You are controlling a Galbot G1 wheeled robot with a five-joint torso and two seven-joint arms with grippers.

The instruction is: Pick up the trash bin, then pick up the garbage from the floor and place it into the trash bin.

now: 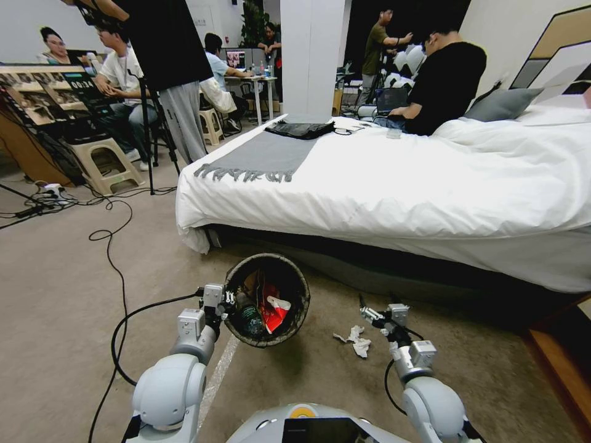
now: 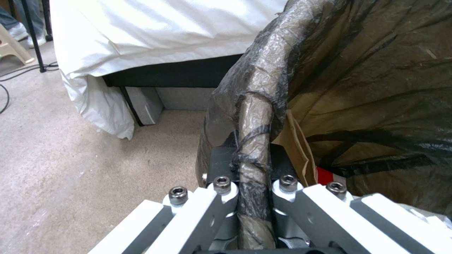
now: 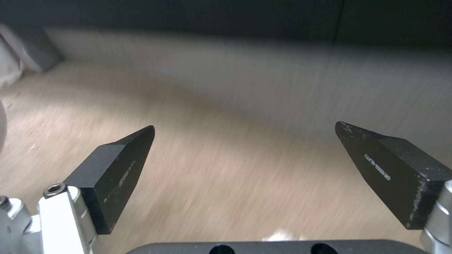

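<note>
The left gripper (image 2: 254, 197) is clamped on the bag-covered rim of the trash bin (image 1: 268, 299), while the crumpled white tissue (image 1: 356, 340), light and soft, lies on the floor beside the bin, near the wide-open right gripper (image 3: 245, 155), and probably is best pinched at its bunched middle.

The trash bin (image 1: 268, 300) is a small round bucket with a dark, crinkled bag liner (image 2: 329, 70) folded over its rim. It hangs tilted, its mouth turned toward the camera, held off the floor at its nine o'clock rim. Inside lie a brown paper bag (image 2: 294, 148), a clear plastic bottle (image 1: 248, 315) and red-and-white packets (image 1: 273, 309). A crumpled white tissue (image 1: 356, 340) lies on the floor near the bin, at its four o'clock.
</note>
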